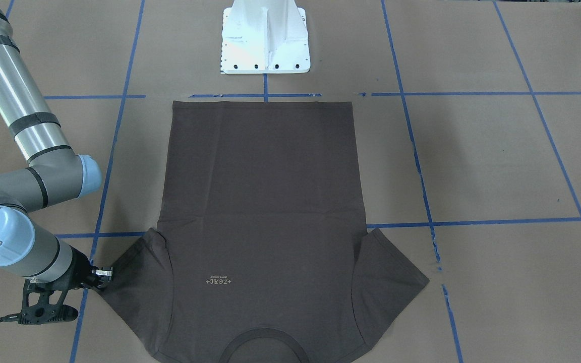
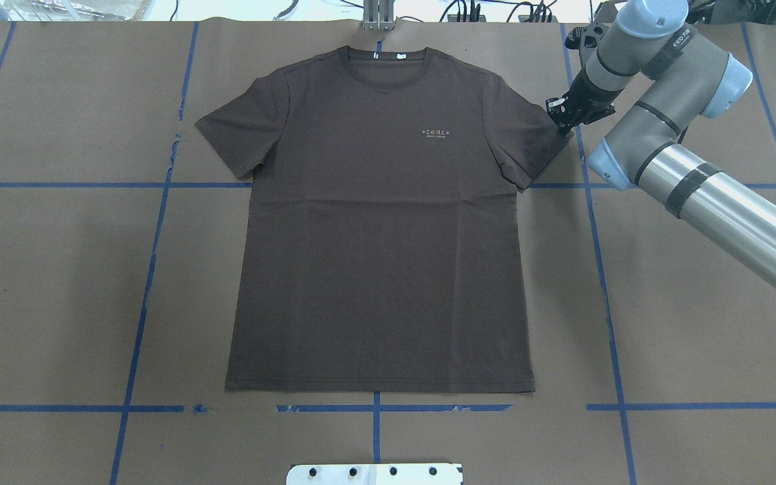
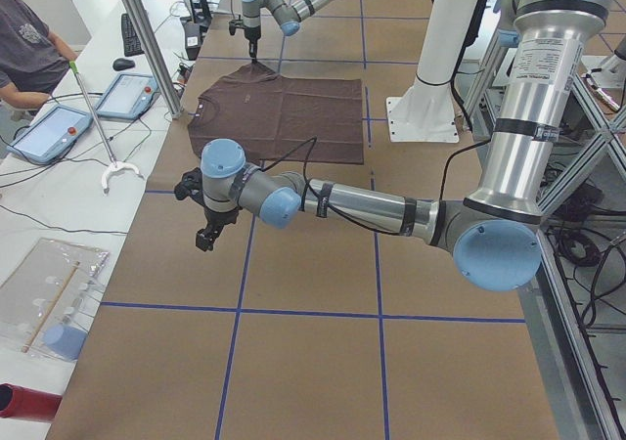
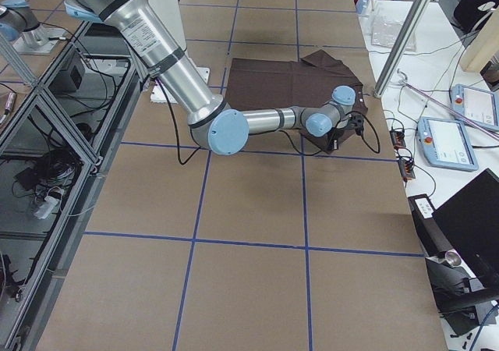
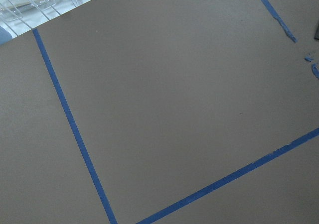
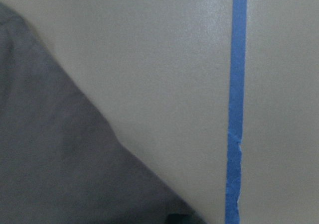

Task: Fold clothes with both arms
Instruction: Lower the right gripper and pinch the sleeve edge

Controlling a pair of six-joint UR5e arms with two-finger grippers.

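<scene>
Inspecting the T-shirt [image 2: 381, 222]: found spread flat and chest up on the table [image 2: 58, 303], straight out in front of the pedestal base [image 1: 265, 38]. Noted the hem nearest the pedestal base, apart from it, with a line of blue tape [image 2: 152, 269] between. Noted the collar [image 2: 382, 85] at the end farthest from the pedestal base, white labels [image 2: 399, 56] inside it, both sleeves spread outward. Logged pale lettering [image 2: 436, 133] on the chest, toward the robot's right.

Located the right gripper [image 2: 562, 120] at the tip of the right-hand sleeve, at the end far from the pedestal base. Cannot tell whether touching the cloth or just over it. Its fingers are nearly together; cannot tell whether clamped on the sleeve: too small in the fixed views, a mere dark sliver in its own wrist view. Traced the right arm [image 2: 711, 195] alongside the shirt, apart from the body cloth.

Located the left gripper [image 3: 203, 242] hanging over bare paper well to the left of the pedestal base, apart from the shirt, pointing down. Cannot tell whether parted or closed.

Recorded brown paper over the whole table, squared off with blue tape, frayed in places. Logged, past the table edge opposite the pedestal base, a white bench [image 3: 59, 196] carrying two pendants [image 3: 49, 132] and cables, a person [image 3: 24, 39] seated beside it, and an aluminium post [image 3: 147, 39] at the table edge.
</scene>
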